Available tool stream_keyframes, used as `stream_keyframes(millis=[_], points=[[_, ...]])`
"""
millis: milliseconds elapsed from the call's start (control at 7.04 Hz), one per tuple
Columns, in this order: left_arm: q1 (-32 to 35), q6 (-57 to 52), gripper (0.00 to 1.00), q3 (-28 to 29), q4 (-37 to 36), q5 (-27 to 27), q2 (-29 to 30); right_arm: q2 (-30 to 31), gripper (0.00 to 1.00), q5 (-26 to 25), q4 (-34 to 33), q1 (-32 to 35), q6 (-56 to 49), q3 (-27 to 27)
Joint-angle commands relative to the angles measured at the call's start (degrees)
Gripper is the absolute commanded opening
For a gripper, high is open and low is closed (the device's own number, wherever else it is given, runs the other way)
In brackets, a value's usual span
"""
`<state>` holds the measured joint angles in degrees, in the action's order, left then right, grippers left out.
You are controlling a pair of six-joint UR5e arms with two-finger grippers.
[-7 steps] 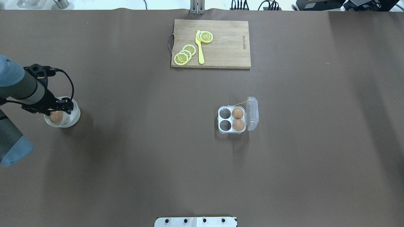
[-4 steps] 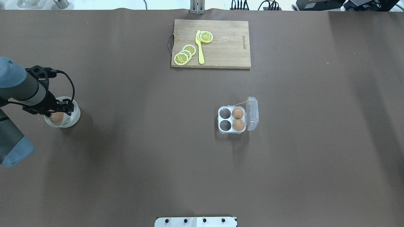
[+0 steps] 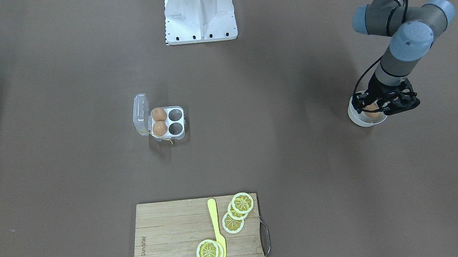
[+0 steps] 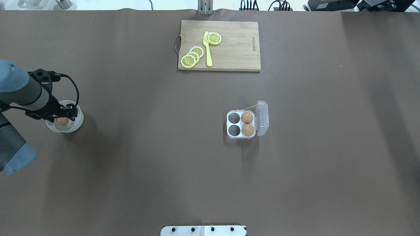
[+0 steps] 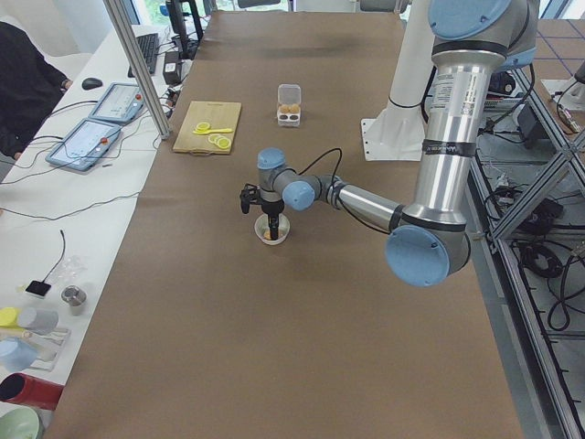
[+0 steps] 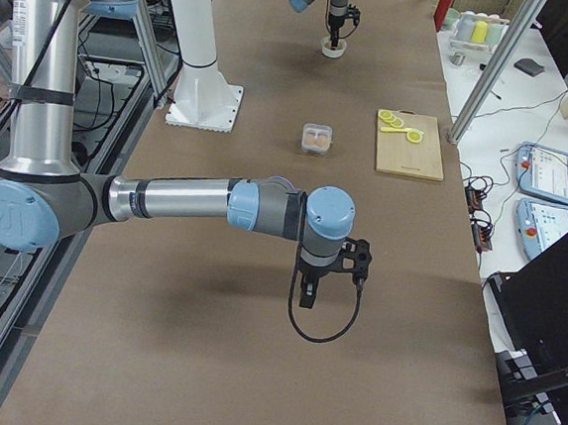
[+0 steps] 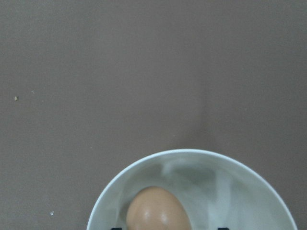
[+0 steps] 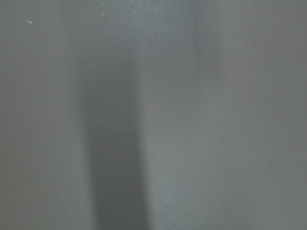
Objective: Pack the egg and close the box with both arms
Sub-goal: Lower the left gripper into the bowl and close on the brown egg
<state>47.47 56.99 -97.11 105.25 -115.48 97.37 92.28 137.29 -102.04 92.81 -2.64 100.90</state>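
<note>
The robot's left pincer [image 4: 62,115] hangs released over a white bowl [image 7: 192,155] near the left end of the tabletop [image 4: 147,164]. In the wrist view its dark fingertips sit wide apart at the frame's lower edge, either side of the egg [image 7: 158,211] lying in the bowl. From overhead, the pincer hides more of the egg than it did a second earlier.

The box [image 4: 241,124] stands well apart at mid-table, where it stood a second earlier. Its clear lid [image 4: 263,118] is swung open, and two eggs [image 4: 247,117] fill the cups beside the hinge. The two cups on the bowl's side are empty, and a yellow string [image 4: 250,107] trails from one corner.

At the far edge, a wooden cutting board [image 4: 236,49] carries lemon slices [image 4: 188,60] and a yellow knife [image 4: 208,52]. The brand mark near its edge is too small to read.

The right pincer [image 6: 308,296] hangs above bare tabletop, and its grip cannot be judged.
</note>
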Motion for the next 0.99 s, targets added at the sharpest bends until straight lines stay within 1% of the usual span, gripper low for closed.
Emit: stream_keyframes(millis=[0,852], points=[[0.0,0.1,0.73,0.1,0.9,0.0,-0.1,0.0,1.00,0.0,0.0,0.0,0.0,0.0],[-0.1,0.1,0.73,0.3,1.0,-0.4,0.5,0.0,1.00,0.0,0.0,0.0,0.0,0.0]])
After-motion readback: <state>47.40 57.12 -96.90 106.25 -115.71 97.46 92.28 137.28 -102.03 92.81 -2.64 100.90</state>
